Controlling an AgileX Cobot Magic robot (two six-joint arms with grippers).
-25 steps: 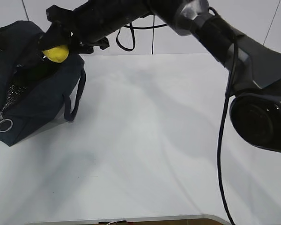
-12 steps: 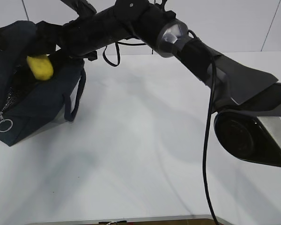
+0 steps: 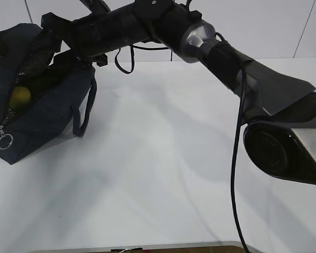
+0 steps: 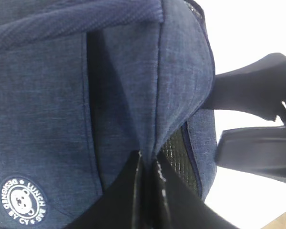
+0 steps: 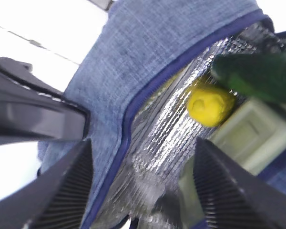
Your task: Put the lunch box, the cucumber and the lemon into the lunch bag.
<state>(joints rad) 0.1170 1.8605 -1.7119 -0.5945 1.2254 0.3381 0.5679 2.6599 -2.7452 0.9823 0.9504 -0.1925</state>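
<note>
As the right arm reaches across the white desk (image 3: 163, 158) toward ten o'clock in the exterior view, we see its right gripper (image 5: 143, 186) poised over the mouth of the lunch bag (image 3: 47, 105); the two ribbed fingers (image 5: 66, 191) stand well apart with nothing between them. Below them, in the right wrist view, the lemon (image 5: 210, 105) lies free inside the bag against the silvery lining (image 5: 157, 129), touching the cucumber (image 5: 257, 76) at its one o'clock and resting just beside the pale green lid of the lunch box (image 5: 243, 129) at its five o'clock. In the exterior view the lemon shows as a dull yellow patch in the zipper opening, above the silver ring pull (image 3: 5, 141). One looped handle (image 3: 86, 113) hangs down the bag's side at three o'clock. In the left wrist view we find the left gripper (image 4: 148, 167) closed tight on a fold of the bag's navy fabric, with a round bear logo patch (image 4: 22, 201) at seven o'clock.
</note>
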